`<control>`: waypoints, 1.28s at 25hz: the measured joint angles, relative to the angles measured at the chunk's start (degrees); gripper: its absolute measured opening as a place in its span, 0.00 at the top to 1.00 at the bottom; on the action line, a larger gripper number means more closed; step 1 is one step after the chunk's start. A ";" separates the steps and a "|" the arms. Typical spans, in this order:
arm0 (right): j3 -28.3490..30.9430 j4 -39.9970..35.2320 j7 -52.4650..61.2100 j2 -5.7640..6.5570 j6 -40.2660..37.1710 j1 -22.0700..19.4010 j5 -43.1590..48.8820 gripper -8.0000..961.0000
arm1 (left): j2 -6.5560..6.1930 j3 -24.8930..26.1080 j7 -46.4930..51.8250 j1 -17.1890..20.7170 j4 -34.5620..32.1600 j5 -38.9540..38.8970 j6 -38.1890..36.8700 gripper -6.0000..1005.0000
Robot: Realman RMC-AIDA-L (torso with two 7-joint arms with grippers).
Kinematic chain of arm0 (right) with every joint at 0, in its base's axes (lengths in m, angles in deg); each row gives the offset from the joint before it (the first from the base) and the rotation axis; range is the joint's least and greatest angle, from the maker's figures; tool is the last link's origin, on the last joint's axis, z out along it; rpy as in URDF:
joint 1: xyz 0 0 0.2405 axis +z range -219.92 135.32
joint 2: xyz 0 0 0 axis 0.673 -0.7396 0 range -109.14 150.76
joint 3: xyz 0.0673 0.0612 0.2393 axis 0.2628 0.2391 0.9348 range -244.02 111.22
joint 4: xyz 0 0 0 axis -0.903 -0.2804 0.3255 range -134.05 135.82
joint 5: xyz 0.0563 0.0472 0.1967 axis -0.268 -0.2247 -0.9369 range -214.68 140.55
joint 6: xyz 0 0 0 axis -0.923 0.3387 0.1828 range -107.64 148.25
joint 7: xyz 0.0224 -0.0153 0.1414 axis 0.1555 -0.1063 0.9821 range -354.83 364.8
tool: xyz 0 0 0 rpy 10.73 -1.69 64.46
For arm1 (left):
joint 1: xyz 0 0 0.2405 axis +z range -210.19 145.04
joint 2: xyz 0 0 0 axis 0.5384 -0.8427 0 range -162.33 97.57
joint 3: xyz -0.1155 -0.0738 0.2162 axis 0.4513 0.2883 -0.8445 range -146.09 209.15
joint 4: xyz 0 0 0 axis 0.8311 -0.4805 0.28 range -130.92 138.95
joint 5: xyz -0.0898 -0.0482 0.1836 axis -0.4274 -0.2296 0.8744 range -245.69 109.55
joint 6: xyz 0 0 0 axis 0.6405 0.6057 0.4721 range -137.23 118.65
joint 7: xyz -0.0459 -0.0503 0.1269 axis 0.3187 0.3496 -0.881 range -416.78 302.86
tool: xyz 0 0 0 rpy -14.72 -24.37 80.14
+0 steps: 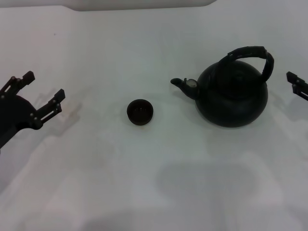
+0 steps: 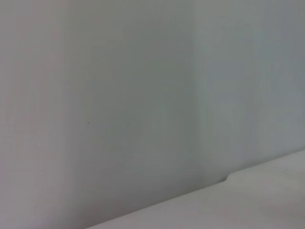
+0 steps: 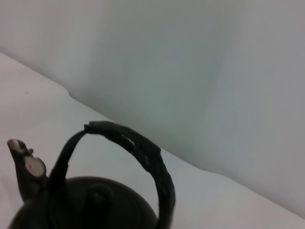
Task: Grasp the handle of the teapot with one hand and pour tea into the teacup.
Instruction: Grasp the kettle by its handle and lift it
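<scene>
On a white counter (image 1: 154, 183), a black teapot (image 1: 233, 94) stands right of a small teacup (image 1: 140, 111). Left gripper (image 1: 44, 90) spread wide, empty; right gripper (image 1: 297, 84) barely visible, its opening unclear.

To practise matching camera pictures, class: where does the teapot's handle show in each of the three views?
Head view: the handle arches over the teapot, right of centre, near the right hand.
Left wrist view: not in it; only wall and table edge.
Right wrist view: the handle curves across the lower middle.
Shared landmark: the spout with its pale tip.
</scene>
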 joint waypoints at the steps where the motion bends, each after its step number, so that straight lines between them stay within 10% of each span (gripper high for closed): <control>1: -0.50 0.54 0.60 0.00 -0.21 -0.11 0.29 0.38 | 0.00 0.01 -0.01 0.06 -0.11 -0.21 0.21 0.14; 14: -9.06 8.67 5.24 -0.02 -4.49 -3.30 4.41 0.38 | 0.00 0.04 -0.07 0.07 -0.72 -1.06 0.53 0.14; 32: -11.10 2.07 6.02 0.10 -12.43 3.62 3.70 0.38 | 0.00 -0.08 -0.12 0.65 -0.72 -0.98 0.77 0.14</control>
